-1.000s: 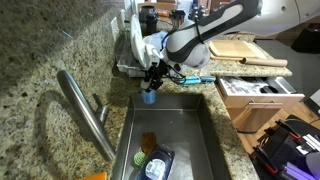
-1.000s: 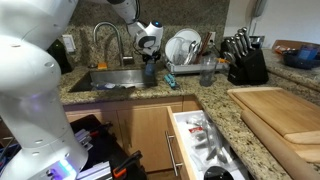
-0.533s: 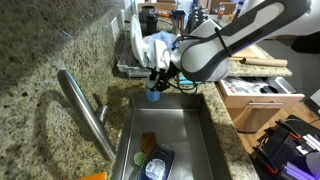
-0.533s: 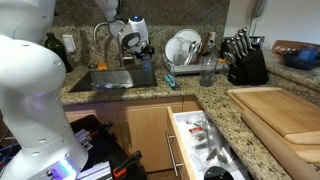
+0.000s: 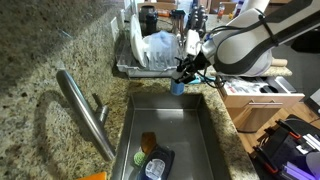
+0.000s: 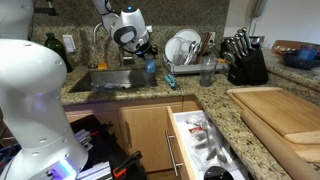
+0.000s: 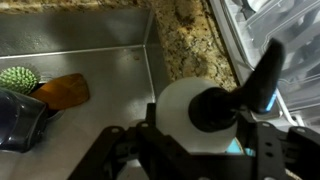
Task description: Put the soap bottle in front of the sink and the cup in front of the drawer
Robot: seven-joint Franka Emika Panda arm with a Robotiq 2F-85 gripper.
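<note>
Holding soap bottle (image 5: 177, 89) clamped in gripper (image 5: 181, 80) above sink (image 5: 182, 126) edge; weak grip = slips, drops into basin.

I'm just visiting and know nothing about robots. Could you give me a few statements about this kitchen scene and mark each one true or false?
1. The fingers grip the small clear pump bottle of blue liquid. True.
2. The shallow white-sided drawer is shut. False: it stands pulled open.
3. A black knife block stands on the speckled granite counter. True.
4. The rectangular stainless-steel sink is empty. False: a green bristly scrubber lies in it.
</note>
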